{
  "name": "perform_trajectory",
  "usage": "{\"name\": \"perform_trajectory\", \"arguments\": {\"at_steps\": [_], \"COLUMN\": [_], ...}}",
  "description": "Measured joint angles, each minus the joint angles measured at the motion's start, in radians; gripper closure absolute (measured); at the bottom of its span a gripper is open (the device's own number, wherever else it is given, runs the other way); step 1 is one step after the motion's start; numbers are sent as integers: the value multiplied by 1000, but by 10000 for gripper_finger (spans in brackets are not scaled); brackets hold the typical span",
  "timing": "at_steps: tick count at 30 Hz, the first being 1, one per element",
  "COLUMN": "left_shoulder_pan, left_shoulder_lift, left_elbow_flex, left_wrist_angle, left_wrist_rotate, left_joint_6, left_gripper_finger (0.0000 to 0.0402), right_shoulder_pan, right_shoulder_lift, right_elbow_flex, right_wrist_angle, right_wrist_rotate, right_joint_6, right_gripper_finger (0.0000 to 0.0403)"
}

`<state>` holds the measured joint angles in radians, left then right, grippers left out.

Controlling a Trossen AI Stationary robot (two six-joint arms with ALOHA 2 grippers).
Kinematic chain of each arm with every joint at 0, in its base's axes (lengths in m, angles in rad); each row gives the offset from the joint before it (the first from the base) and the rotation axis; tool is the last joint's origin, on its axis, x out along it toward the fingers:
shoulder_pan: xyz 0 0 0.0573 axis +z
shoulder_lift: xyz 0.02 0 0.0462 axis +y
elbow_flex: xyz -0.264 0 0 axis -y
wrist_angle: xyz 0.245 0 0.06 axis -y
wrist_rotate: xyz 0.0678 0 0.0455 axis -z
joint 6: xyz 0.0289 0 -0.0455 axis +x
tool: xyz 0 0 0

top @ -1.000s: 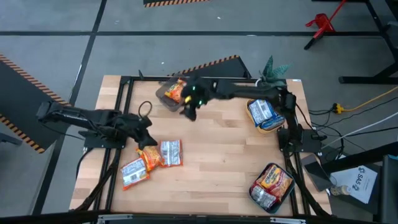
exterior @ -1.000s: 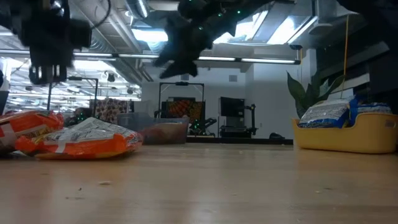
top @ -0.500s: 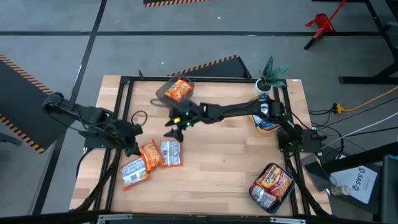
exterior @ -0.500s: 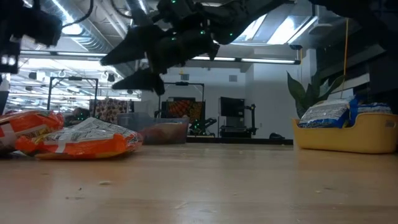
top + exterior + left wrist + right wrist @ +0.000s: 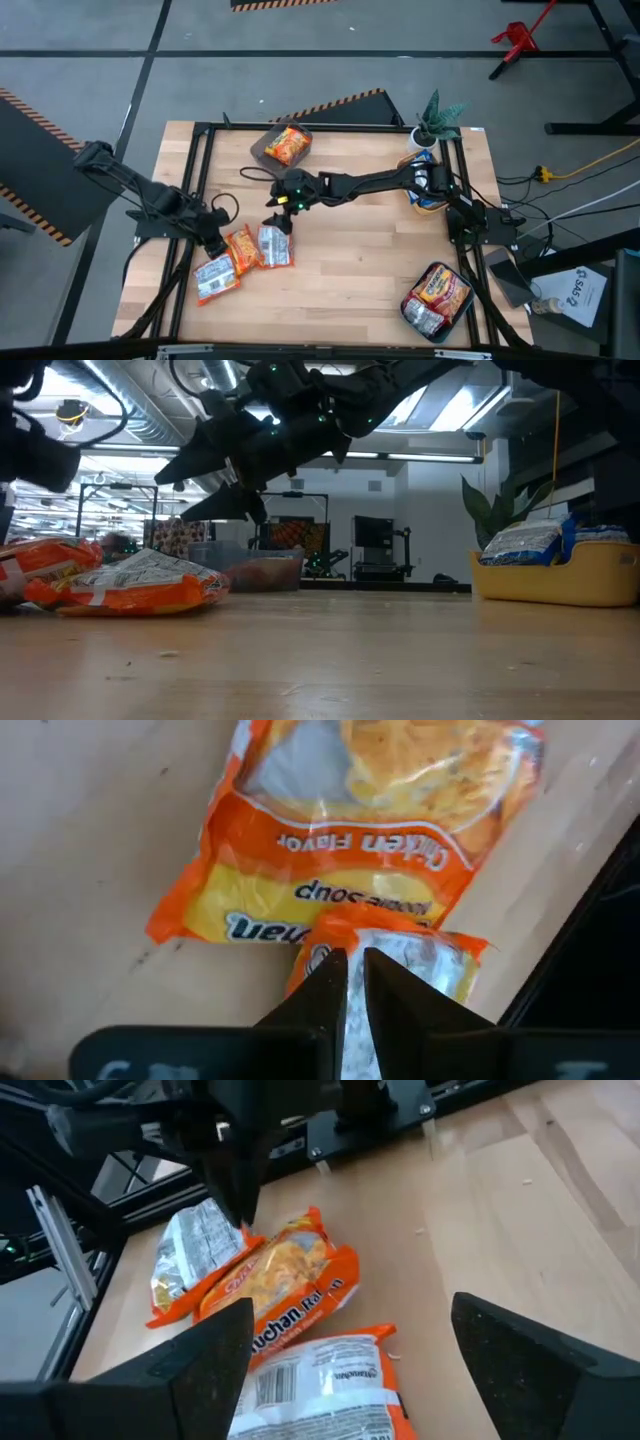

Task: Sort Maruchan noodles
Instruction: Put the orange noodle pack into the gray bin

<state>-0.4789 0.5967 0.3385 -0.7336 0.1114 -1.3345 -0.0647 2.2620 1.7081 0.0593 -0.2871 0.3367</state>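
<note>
From above, we see three noodle packets [image 5: 243,258] lying together on the bench [image 5: 360,250], the left gripper [image 5: 214,243] at their edge. Our right gripper [image 5: 277,220] hovers over them. At bench level, its fingers spread wide. In the left wrist view, our fingers [image 5: 325,990] are nearly closed, holding nothing, over an orange packet [image 5: 360,810].

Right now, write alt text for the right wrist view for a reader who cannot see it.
Two wide-open dark fingers of the right arm frame three noodle packets lying in a cluster on the wooden table: one orange, two white-silver, the nearest with its barcode up. The left arm's narrow fingers come down at the far packets.
</note>
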Motion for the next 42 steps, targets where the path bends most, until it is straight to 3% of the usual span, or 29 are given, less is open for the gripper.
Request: {"name": "perform_trajectory", "arguments": {"at_steps": [7,12,16,26,31,42], "left_shoulder_pan": [-9,-9,-5,-3,-3,-3], "left_shoulder_lift": [14,14,30,112,190,347], "left_elbow_flex": [-92,-176,-178,-178,-178,-178], "left_wrist_angle": [55,190,230,364,441,614], "left_wrist_rotate": [-28,-82,-185,-290,-301,-350], "left_joint_6": [-47,-94,-115,-153,-157,-183], "left_gripper_finger": [382,382,383,384,383,383], "right_shoulder_pan": [-1,-1,0,0,0,22], "right_shoulder_lift": [0,0,0,37,98,113], "right_elbow_flex": [0,0,0,2,0,0], "right_wrist_angle": [2,-1,-1,35,54,73], "right_wrist_rotate": [17,15,14,12,-34,-73], "right_joint_6": [-1,-1,0,111,225,235], "right_gripper_finger": [81,81,81,81,81,81]}}
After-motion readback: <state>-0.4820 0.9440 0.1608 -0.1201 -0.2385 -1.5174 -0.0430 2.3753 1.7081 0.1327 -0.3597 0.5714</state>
